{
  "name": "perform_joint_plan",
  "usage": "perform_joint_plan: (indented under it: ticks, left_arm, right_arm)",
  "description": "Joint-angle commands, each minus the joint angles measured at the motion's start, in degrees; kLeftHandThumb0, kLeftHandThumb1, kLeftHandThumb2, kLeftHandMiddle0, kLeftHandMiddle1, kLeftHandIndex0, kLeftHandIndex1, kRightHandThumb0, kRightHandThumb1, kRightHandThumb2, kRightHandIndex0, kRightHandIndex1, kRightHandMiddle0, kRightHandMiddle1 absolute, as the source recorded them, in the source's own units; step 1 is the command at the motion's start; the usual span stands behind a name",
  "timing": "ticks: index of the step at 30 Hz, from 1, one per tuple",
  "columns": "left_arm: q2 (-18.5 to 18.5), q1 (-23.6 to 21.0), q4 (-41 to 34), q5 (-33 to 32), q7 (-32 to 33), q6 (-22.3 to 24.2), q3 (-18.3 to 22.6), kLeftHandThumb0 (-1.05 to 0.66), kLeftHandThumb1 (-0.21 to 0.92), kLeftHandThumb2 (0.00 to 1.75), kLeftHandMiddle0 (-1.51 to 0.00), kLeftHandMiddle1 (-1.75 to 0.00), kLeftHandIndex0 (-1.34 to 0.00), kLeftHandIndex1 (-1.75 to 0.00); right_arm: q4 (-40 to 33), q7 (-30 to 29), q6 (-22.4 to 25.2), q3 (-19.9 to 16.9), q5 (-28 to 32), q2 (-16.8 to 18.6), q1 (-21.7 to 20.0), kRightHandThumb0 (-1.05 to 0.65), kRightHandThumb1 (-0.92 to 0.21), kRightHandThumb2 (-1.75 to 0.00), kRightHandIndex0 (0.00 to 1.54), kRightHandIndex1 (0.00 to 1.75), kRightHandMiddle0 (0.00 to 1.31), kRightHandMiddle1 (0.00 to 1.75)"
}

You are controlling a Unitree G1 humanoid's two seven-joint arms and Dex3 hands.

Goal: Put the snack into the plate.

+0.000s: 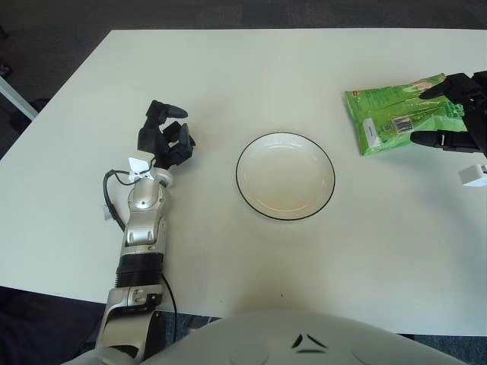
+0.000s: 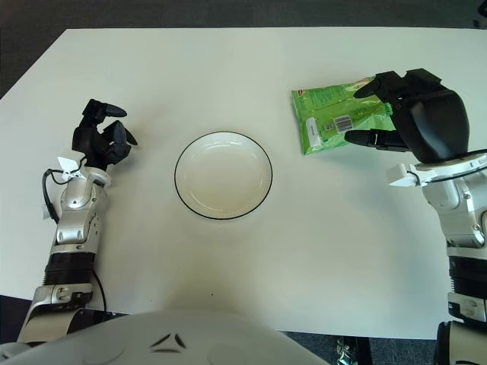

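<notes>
The right hand (image 2: 396, 114) is hovering with spread fingers over the flat green foil snack packet (image 2: 335, 115) lying right of the empty black-rimmed white plate (image 2: 223, 176), not grasping, so I'm guessing slippery foil slides away.

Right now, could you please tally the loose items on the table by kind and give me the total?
Green snack packet: 1, at the right, with the right robot hand over its right end, fingers spread around it
White plate: 1, with nothing in it, at the table's middle
Total: 2
The left robot hand shows left of the plate.
</notes>
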Motion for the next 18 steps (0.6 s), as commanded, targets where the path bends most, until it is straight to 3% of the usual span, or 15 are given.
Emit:
perform_joint_plan:
  ticks: [1,11,18]
  left_arm:
    - [-2.24,4.99,4.68,0.13,0.31,-0.46,-0.42,-0.39,0.65,0.88,-0.86,-1.75,-0.37,-1.75]
    - [-2.25,4.98,4.93,0.46,0.62,-0.86,-0.56,-0.39,0.65,0.88,-0.86,-1.75,-0.37,-1.75]
    - [-2.29,5.07,4.91,0.7,0.86,-1.01,-0.7,-0.39,0.65,0.88,-0.86,-1.75,-0.37,-1.75]
  right_arm:
    - [-0.5,2.86,-0.86,1.25,1.04,-2.38,-0.99,-0.65,-0.92,-0.25,0.29,0.01,0.31,0.15]
    - [5.51,12.76,0.84,5.45,5.26,-4.84,-7.08,-0.7,-0.92,-0.27,0.2,0.0,0.3,0.07]
    - [11.54,16.09,-0.12,8.7,6.54,-5.39,-12.04,-0.76,-0.92,-0.31,0.15,0.0,0.29,0.05]
